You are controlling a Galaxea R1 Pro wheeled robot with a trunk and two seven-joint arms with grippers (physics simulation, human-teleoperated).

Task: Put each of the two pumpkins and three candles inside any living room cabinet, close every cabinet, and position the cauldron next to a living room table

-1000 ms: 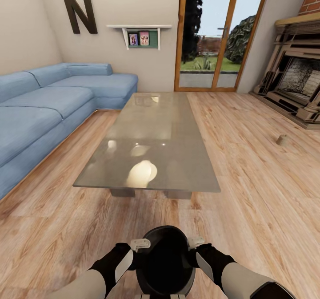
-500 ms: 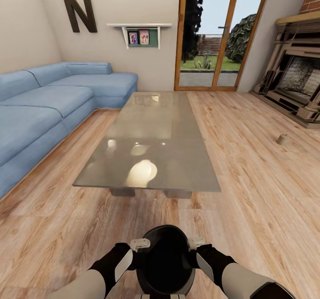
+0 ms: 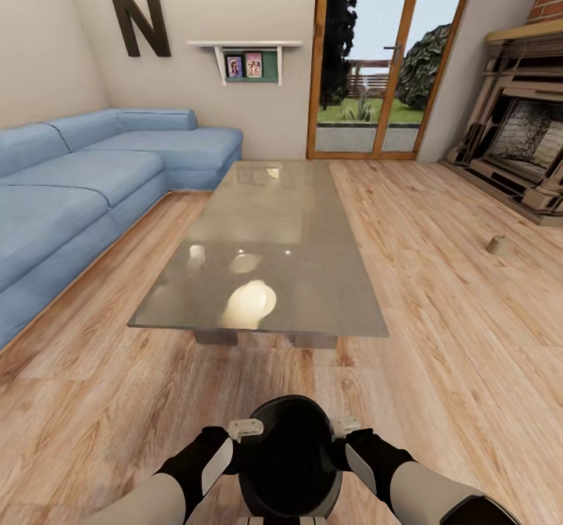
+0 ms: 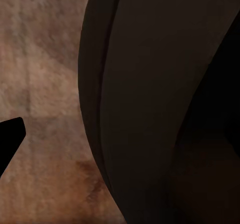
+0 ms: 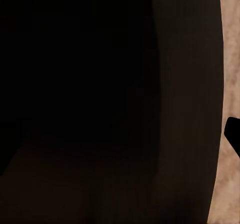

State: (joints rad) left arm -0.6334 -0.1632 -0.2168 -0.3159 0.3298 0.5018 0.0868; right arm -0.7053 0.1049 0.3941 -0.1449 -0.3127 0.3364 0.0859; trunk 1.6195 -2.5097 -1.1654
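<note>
Across the left of the head view: blue sofa (image 3: pixel 86 189), L-shaped, against the wall, well apart from the work.

Table (image 3: pixel 266 251): glass top, grey legs, straight ahead in mid-floor; its near edge lies a short stretch of bare floor (image 3: pixel 438 337) ahead of the cauldron.

Fireplace (image 3: pixel 524 150): far right. Glass door (image 3: pixel 375 64): far wall. Neither is in the way.

Cauldron (image 3: pixel 289 458): black, round, standing on the floor between both arms at the bottom of the head view, not held. Its dark wall fills most of the left wrist view (image 4: pixel 150 104) and the right wrist view (image 5: pixel 100 104).

Left gripper (image 3: pixel 245 430): open at the cauldron's left rim. Right gripper (image 3: pixel 342 426): open at the right rim.

Candle (image 3: pixel 496 244): small tan stub on the floor toward the fireplace, not yet stowed.

Step in hand, as judged: set the cauldron beside the table. Do it well by closing both grippers on the rim, keeping them level so the pot does not tip, easing forward until it stands just beside the near edge, stopping short of the glass, then lowering fully before releasing. Path ahead looks free.
</note>
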